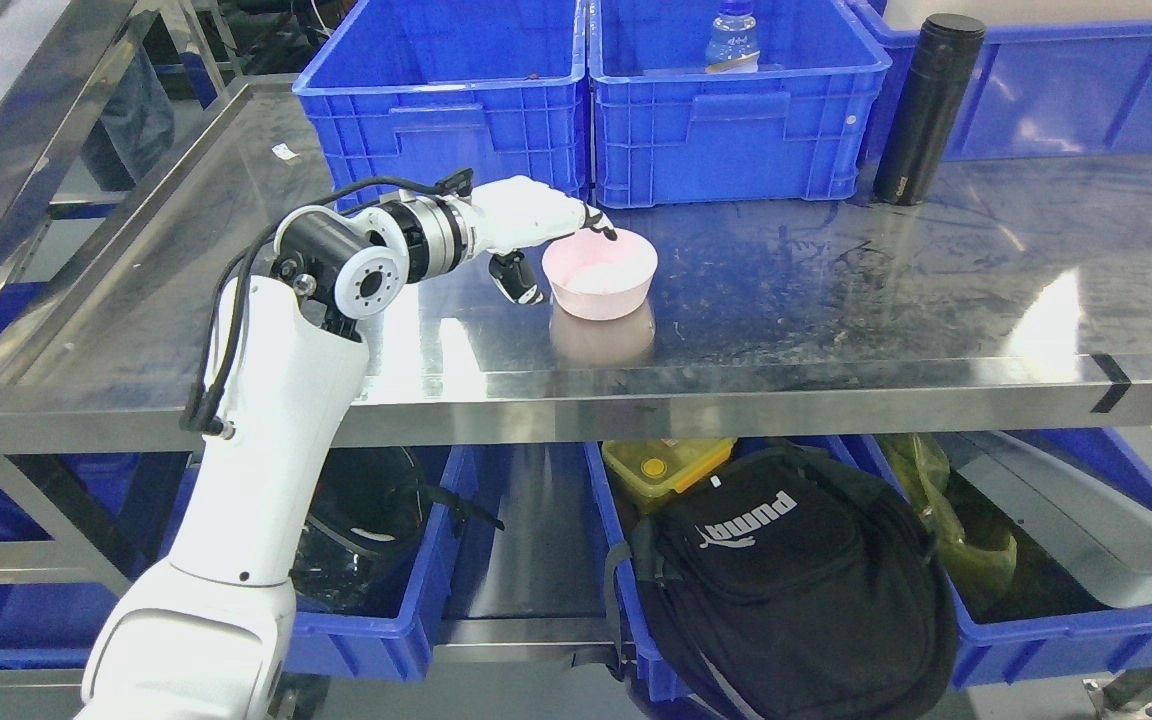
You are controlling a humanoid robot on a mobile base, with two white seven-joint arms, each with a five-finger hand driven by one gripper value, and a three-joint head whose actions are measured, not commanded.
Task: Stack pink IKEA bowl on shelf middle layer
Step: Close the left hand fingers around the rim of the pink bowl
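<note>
Nearest the lens, low in the head view, a black bag (786, 570) sits on the layer below, with my white left arm rising past it from the lower left.

Pink and shallow, the bowl (600, 277) stands upright on the steel shelf (836, 330), near its middle, well apart from the blue crates (591, 110) along the back and from the black flask (926, 110) at the right. Its reflection shows in the metal just in front of it.

What worries me is the grip. My left hand (546, 240) is still open at the left rim: fingertips (604, 233) over the edge into the bowl, thumb (516, 280) just clear of the outer wall lower down. It is a partly open hand, partly curled around that one lip, holding nothing yet. With so little wall between thumb and fingers, I judge the bowl could tip on the far side as I lift or release, or slide on the polished steel if I push sideways. A smooth plastic rim could also slip out if the pinch is loose.

No second bowl is visible to stack on, so I cannot tell where this one is meant to end up.

My right hand is not visible.
</note>
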